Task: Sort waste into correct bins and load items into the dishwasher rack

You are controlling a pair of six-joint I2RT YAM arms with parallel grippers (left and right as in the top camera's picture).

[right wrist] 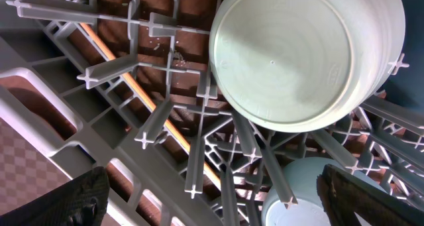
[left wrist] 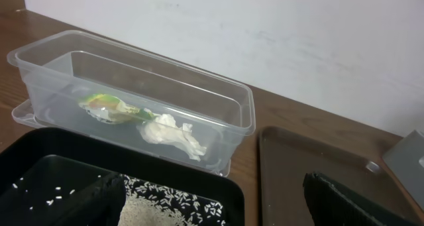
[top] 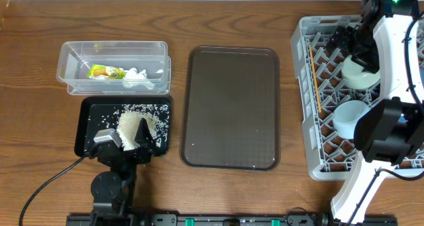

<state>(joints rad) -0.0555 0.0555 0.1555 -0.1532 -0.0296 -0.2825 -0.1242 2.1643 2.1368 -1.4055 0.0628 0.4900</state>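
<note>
The loose white rice (top: 136,122) lies heaped in the black tray (top: 89,130); it also shows in the left wrist view (left wrist: 159,209). My left gripper (top: 130,138) hangs open and empty over that rice (left wrist: 212,186). The clear tub (top: 73,60) holds the yellow-green wrapper (left wrist: 109,107) and the white tissue (left wrist: 172,133). The grey dishwasher rack (top: 308,120) holds two mint bowls (top: 361,77) (top: 348,116) and the wooden stick (top: 315,80). My right gripper (top: 351,44) is open and empty above the rack pegs (right wrist: 212,186). The pink cup is out of view.
The dark brown serving tray (top: 232,107) lies between the black tray and the rack. The right arm covers the rack's right side. A black cable runs from the left arm's gripper end toward the table's front left edge.
</note>
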